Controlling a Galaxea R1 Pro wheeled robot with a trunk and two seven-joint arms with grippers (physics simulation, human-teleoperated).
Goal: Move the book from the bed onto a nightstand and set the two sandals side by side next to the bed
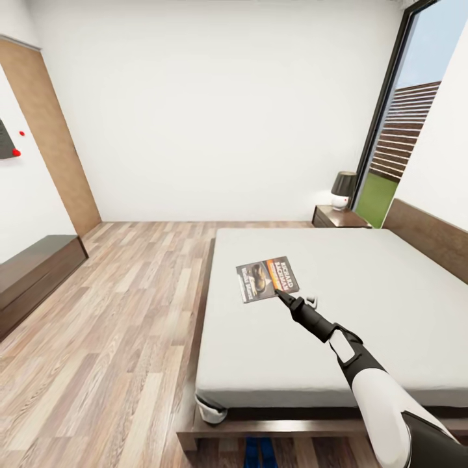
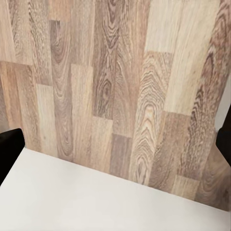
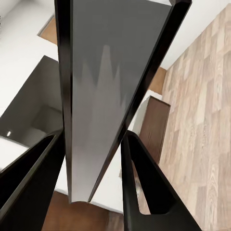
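Grey mattress of the bed (image 1: pixel 364 338) takes up the lower right of my head view, dark wood frame below, brown headboard (image 1: pixel 432 237) along its far right edge. My right gripper (image 1: pixel 281 296) is reached out over the middle of the mattress and has the book (image 1: pixel 263 279) pinched at its near right corner. The cover faces up, orange band and white lettering readable, though I can't say from here whether it rests on the mattress or is lifted slightly off it.

Right wrist view: two black fingers (image 3: pixel 144 187) pressed onto either side of the book (image 3: pixel 110 91), seen edge-on as a thin grey slab running away from the camera. Wood-plank floor (image 3: pixel 207 125) beyond.

Nightstand (image 1: pixel 339 216) stands past the bed's far corner, by the tall window (image 1: pixel 406 110), with a dark-shaded lamp (image 1: pixel 343 188) on it. Long low dark bench (image 1: pixel 32 276) against the left wall.

Something blue (image 1: pixel 260 452) shows on the floor just off the near side of the bed, probably the sandals; too cropped to be sure.

Left wrist view: plank floor (image 2: pixel 115 82) and a pale surface; black finger tips (image 2: pixel 9 149) barely visible at both frame edges, standing wide apart, nothing between them.
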